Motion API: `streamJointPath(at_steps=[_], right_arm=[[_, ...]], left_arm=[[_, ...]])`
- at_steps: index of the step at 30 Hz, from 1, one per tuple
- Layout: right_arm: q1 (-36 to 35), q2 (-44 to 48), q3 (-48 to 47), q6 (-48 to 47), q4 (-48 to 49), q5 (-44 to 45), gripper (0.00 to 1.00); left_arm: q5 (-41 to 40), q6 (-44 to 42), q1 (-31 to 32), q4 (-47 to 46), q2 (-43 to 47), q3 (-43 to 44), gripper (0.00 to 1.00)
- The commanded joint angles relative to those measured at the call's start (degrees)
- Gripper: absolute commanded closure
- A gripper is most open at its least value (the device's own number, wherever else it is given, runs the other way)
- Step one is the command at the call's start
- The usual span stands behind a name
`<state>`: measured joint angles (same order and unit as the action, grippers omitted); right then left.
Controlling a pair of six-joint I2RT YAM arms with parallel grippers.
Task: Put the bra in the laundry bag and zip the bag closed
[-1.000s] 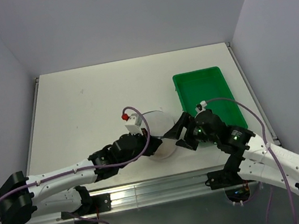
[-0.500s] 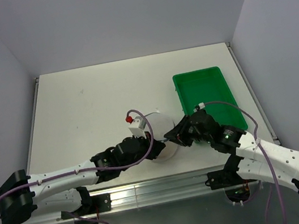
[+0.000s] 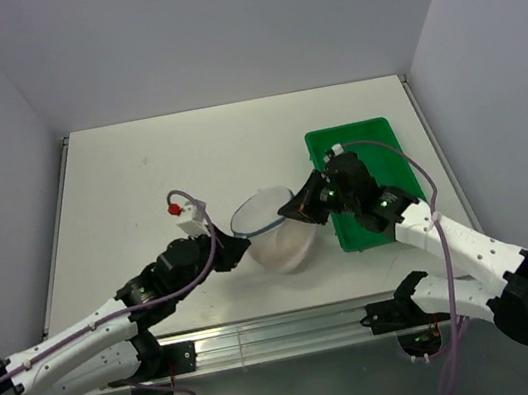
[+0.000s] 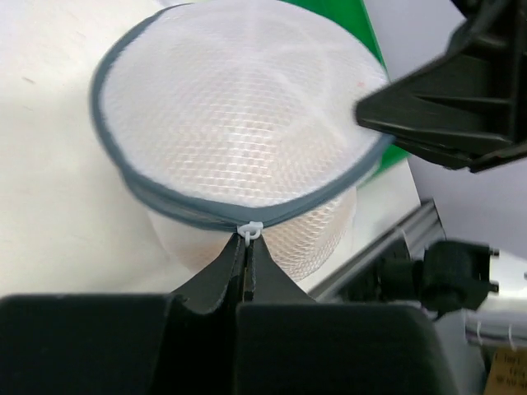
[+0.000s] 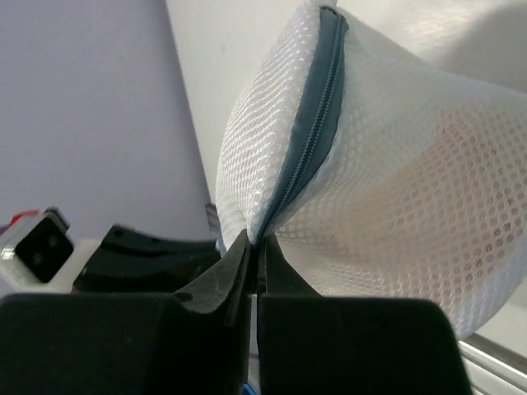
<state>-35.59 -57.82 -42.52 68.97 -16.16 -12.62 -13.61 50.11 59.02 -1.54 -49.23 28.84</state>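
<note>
A robotics lab test cell is indicated: a bare white table (image 3: 159, 174) is enclosed by plain pale walls (image 3: 216, 33), and cabled robot arms (image 3: 454, 245) are bolted to an aluminium rail (image 3: 266, 331) along its near edge.

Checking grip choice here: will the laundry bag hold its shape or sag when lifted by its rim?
Probably light: the laundry bag is thin see-through mesh. Its rim seems springy, forming a round hoop between the left gripper and right gripper pinching opposite edges. The mesh below looks soft, likely to dent if pushed.
</note>
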Motion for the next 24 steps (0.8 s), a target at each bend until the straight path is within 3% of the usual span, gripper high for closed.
streamJointPath(at_steps=[1,4,7,12,15,19,22,24], right_arm=[[2.89,-4.48,-7.03,-9.28,4.02,-7.99,1.0],[4.04,-11.5,-13.01,-14.64,5.52,-16.34,1.0],[6.05,-17.84,-17.76,-19.13,4.22,-18.92,1.0],[12.73,-25.57,-21.98,-22.38,4.03,-20.25,0.95],[12.92,-30.93,-27.95,-24.49,0.97,-19.46,0.85],[12.31,-34.11,-32.88,-25.46,-3.77,-15.34,0.4],[11.69,-33.5,-33.94,-24.59,-5.8,-11.91,0.3],[11.08,-31.22,-32.89,-24.15,-6.6,-10.5,0.3]], left_arm=[[2.35,-1.32,-6.18,5.93,3.35,-0.54,1.0],[4.8,-1.5,-12.23,8.3,5.02,-1.33,1.0],[6.83,-1.5,-18.04,10.94,7.56,-2.29,1.0],[7.89,-3.52,-21.58,14.46,13.9,-2.56,1.0],[12.98,-3.62,-21.58,11.22,13.82,-3.78,1.0],[17.03,-2.38,-20.27,5.42,10.92,-4.67,1.0],[16.33,-2.38,-17.64,2.52,8.46,-5.02,1.0],[16.59,-1.77,-16.49,-0.47,6.26,-5.28,1.0]])
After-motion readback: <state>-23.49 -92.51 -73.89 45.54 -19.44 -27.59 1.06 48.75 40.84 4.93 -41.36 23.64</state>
